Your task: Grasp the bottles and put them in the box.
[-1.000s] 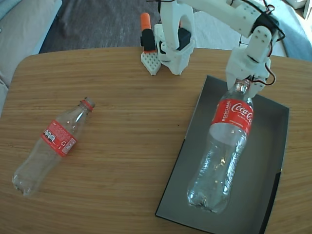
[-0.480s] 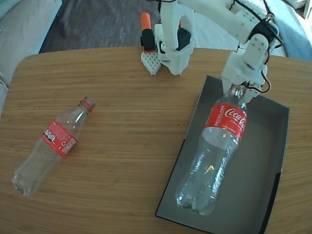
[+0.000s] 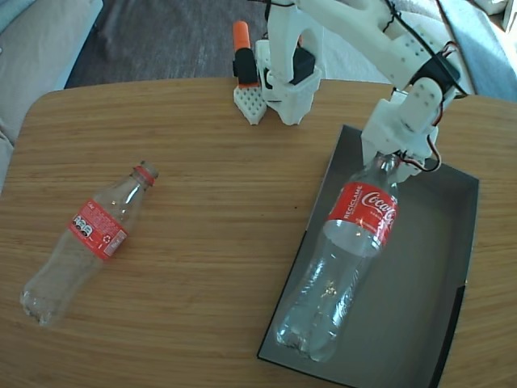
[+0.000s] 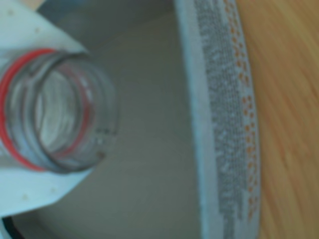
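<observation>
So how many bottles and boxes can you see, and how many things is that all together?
Bottles: 2, one held by the neck in the gripper over the box, one lying on the table.
Boxes: 1, the dark grey box.
Total: 3 things.

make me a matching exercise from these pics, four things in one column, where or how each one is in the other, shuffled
Things:
1. held bottle
2. second bottle
3. box
4. gripper

Places or states:
A. lying on bare wood, left side of the fixed view
B. shut on a bottle neck
C. tilted, body over the box
D. dark grey, at the table's right in the fixed view

Pairs: 1-C, 2-A, 3-D, 4-B
</observation>
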`<state>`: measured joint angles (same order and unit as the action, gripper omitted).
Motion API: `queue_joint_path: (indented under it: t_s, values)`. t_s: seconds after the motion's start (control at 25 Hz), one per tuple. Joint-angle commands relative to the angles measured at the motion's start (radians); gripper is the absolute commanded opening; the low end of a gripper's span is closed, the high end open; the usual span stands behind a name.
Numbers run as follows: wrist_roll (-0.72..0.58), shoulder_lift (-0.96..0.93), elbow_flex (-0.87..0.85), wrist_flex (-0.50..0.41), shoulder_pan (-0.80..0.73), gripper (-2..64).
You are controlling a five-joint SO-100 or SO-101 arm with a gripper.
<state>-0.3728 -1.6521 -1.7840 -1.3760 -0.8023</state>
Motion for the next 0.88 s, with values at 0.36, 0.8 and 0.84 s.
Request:
queue_joint_path:
  t_s: [0.36, 0.8, 0.84]
  values:
    - [-0.044, -0.011, 0.018, 0.008, 0.006, 0.0]
    - [-0.081, -0.014, 0.018, -0.002, 0.002, 6.6]
    - [-0.080, -0.021, 0.018, -0.006, 0.002, 13.2]
